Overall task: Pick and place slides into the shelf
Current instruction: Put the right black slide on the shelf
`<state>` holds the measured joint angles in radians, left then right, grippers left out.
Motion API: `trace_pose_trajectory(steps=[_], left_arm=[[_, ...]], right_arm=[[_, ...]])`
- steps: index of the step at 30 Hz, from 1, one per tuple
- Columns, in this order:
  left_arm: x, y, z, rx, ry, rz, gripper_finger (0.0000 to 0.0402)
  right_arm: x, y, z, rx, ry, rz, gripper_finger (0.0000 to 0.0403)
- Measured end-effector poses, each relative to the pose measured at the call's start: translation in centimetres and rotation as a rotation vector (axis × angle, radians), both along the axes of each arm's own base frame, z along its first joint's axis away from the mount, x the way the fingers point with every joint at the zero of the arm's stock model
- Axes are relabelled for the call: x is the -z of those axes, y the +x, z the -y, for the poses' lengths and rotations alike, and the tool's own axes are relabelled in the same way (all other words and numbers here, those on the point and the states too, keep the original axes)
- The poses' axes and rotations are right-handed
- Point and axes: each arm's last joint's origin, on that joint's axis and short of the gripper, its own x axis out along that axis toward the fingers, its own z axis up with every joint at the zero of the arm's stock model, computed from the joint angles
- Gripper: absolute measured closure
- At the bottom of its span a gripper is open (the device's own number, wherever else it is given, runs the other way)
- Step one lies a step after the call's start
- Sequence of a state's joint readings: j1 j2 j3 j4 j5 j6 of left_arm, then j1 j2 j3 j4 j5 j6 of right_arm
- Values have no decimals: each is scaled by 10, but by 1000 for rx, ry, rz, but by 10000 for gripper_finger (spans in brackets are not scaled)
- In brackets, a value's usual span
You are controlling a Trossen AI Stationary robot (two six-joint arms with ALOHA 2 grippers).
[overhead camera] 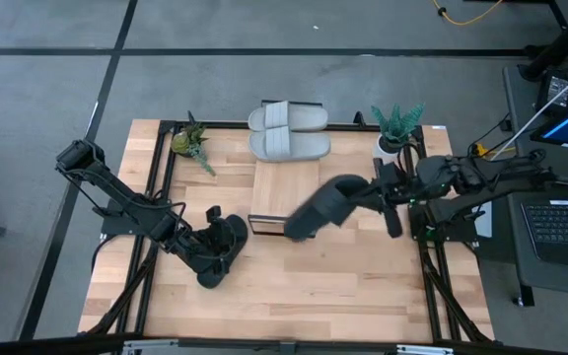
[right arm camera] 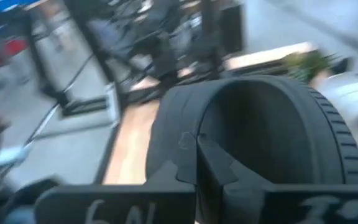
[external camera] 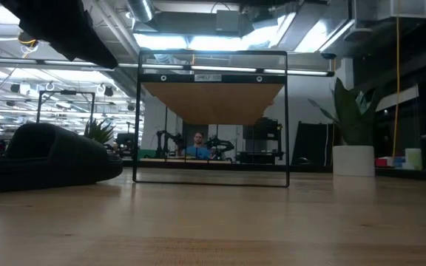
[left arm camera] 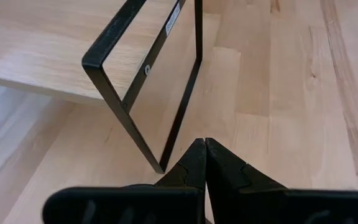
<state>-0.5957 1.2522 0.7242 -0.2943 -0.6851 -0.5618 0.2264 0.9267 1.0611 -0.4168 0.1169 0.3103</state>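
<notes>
The shelf point(overhead camera: 286, 192) stands mid-table; its dark frame shows in the low view point(external camera: 211, 118) and the left wrist view point(left arm camera: 135, 93). Two light grey slides point(overhead camera: 289, 131) lie side by side on the shelf's far end. My right gripper point(overhead camera: 375, 189) is shut on a black slide point(overhead camera: 321, 205) held in the air at the shelf's near right corner. The other black slide point(external camera: 46, 154) rests sole-down on the table at the left, partly under my left arm point(overhead camera: 212, 271). My left gripper point(left arm camera: 204, 149) is shut and touches nothing, just left of the shelf's near end. My right gripper pinches the black slide between its two fingers at the slide's right-hand end point(right arm camera: 188, 138), beside the opening under the ribbed strap point(right arm camera: 328, 124). The fingers come level from the table's right side, along the slide's length. The slide is lifted clear and slants toward the near left.
A small potted plant point(overhead camera: 193, 143) stands left of the shelf's far end, and a larger one in a white pot point(overhead camera: 396, 130) to its right. A laptop point(overhead camera: 565, 219) sits off the table's right edge. Bare wood lies along the near edge point(overhead camera: 294, 296). A person sits far behind point(external camera: 198, 148).
</notes>
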Motion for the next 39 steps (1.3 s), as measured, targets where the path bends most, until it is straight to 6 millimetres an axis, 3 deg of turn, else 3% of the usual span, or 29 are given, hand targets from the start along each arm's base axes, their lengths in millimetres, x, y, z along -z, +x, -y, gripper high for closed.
trace_pose_trajectory(steps=[9,17,27,39], left_arm=[[-6,1,4,117,123,22,401],[-30,-10,8,263,243,113,402],[-58,-23,-9,338,418,180,402],[-56,-11,-37,311,619,66,402]], right_arm=[[2,37,-3,176,9,103,402],[23,75,-3,254,59,70,402],[41,104,15,372,122,64,402],[67,123,34,526,212,-11,402]])
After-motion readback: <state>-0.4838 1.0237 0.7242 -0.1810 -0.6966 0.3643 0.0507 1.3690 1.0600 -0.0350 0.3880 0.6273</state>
